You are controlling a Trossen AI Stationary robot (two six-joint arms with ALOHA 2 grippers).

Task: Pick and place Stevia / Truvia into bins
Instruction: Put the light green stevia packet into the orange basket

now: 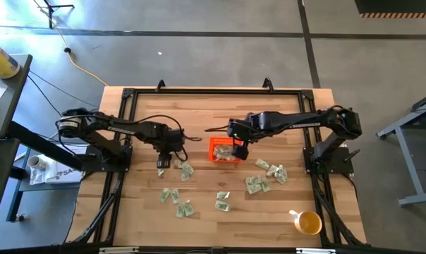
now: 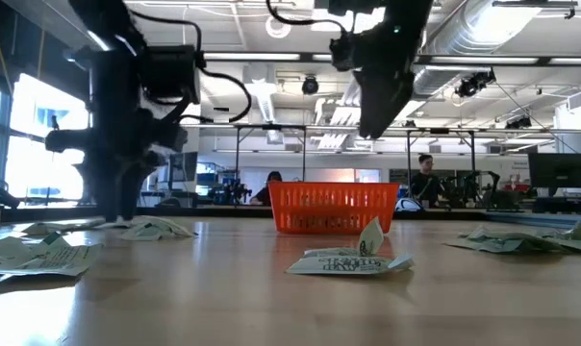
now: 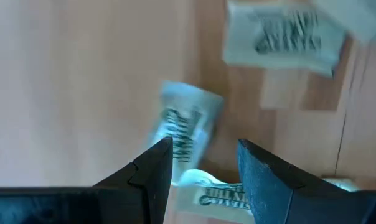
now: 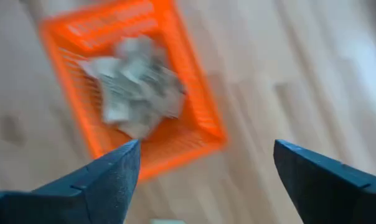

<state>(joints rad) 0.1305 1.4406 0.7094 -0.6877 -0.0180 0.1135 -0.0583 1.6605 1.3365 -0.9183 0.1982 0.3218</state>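
Observation:
Pale green and white Stevia packets lie scattered flat on the wooden table, among them one cluster [image 1: 176,201] near the front and another [image 1: 268,175] at the right. An orange bin [image 1: 214,149] stands mid-table with several packets [image 4: 135,87] inside. My right gripper [image 4: 206,162] hangs open above the bin's near right part [image 1: 239,149], with nothing between its fingers. My left gripper [image 3: 203,165] [image 1: 167,154] points down, open, low over a few packets left of the bin. One packet [image 3: 185,127] lies just beyond its fingertips and another [image 3: 216,194] lies under the gap.
A yellow cup [image 1: 308,223] stands near the table's front right corner. In the low view a packet [image 2: 348,258] lies in front of the bin [image 2: 334,209], with more packets at the left [image 2: 40,252]. Black rails [image 1: 213,90] frame the table.

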